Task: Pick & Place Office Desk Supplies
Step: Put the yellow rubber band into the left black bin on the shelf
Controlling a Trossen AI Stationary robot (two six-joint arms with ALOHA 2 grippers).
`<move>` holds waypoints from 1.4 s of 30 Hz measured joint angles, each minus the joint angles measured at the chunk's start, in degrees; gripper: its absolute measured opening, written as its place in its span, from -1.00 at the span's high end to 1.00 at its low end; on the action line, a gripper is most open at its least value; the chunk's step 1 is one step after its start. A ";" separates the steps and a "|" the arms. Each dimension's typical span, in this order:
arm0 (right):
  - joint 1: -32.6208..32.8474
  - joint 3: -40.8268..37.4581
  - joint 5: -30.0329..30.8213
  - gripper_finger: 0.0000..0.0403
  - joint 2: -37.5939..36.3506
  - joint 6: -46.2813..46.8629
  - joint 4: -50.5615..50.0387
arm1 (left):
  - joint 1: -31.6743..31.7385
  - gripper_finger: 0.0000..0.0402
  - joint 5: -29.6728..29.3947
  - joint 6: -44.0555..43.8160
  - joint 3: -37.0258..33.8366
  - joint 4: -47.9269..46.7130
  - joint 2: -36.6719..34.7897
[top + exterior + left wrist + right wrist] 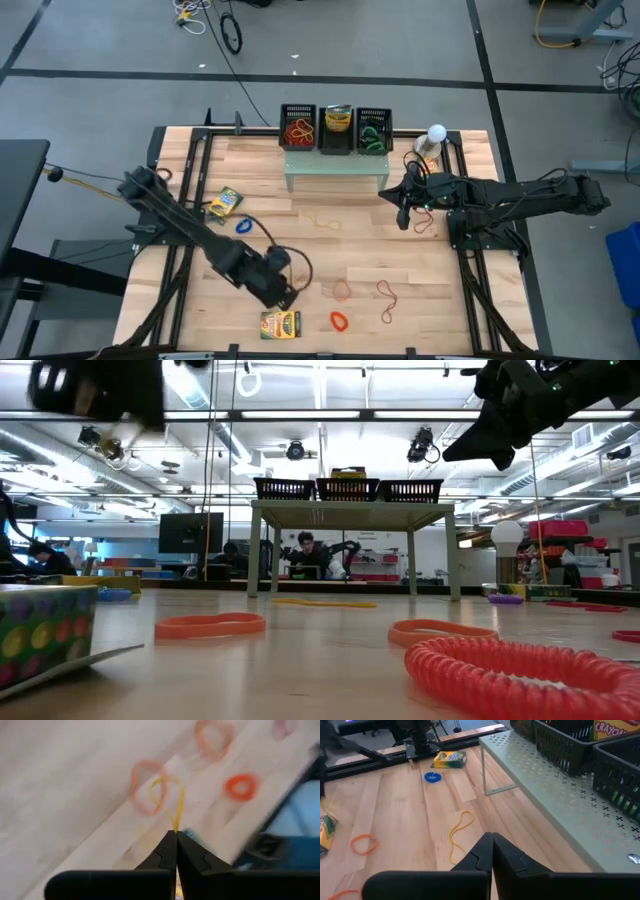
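Note:
My left gripper [288,297] [176,834] is near the table's front edge and is shut on a thin yellow rubber band [167,795]. A crayon box [281,323] lies on the table just beside it. Orange bands [342,290] [340,321] and a red band [385,295] lie flat on the table to its right. My right gripper [404,212] [492,840] is shut and empty, raised above the table by the stand's right front leg. Another yellow band [322,220] [460,835] and a blue band [243,226] lie mid-table. My left gripper pinches one end of the yellow band's loop [176,822] at the free ends of its two fingers. The rest of the loop [165,787] reaches out past the fingertips over the table. The band is clear of the wood.
A pale green perforated stand [335,168] at the far middle carries three black baskets [297,128] [338,130] [373,130]. A white ball-topped object [436,135] stands at its right. A second crayon box [225,202] lies at the left, and a red band [425,222] lies under the right arm.

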 joint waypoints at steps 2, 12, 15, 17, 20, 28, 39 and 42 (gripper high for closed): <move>0.00 0.00 0.01 0.97 0.00 0.00 0.00 | 0.97 0.98 -3.37 0.11 0.00 -0.34 -3.55; 0.00 0.00 1.74 0.97 0.00 0.90 0.02 | 17.24 0.99 -20.89 13.55 0.02 4.08 -17.98; 0.00 0.00 1.83 0.97 0.00 1.16 0.08 | 25.85 0.99 -21.73 21.25 0.02 8.32 -20.05; 0.00 0.00 2.95 0.97 0.01 2.43 0.23 | 31.83 0.99 -21.18 27.38 0.02 11.29 -21.02; 0.00 0.00 4.64 0.97 0.02 4.05 0.63 | 40.60 0.99 -19.16 35.77 0.04 14.46 -21.56; 0.00 0.00 8.08 0.97 0.11 9.01 1.43 | 58.96 0.98 -9.55 53.68 0.04 18.55 -19.02; -0.07 0.00 12.98 0.97 0.11 11.68 1.33 | 67.44 0.92 1.86 59.22 0.04 19.61 -13.50; -0.17 0.00 13.14 0.97 0.11 11.42 1.22 | 67.23 0.81 3.34 59.21 0.04 19.47 -12.55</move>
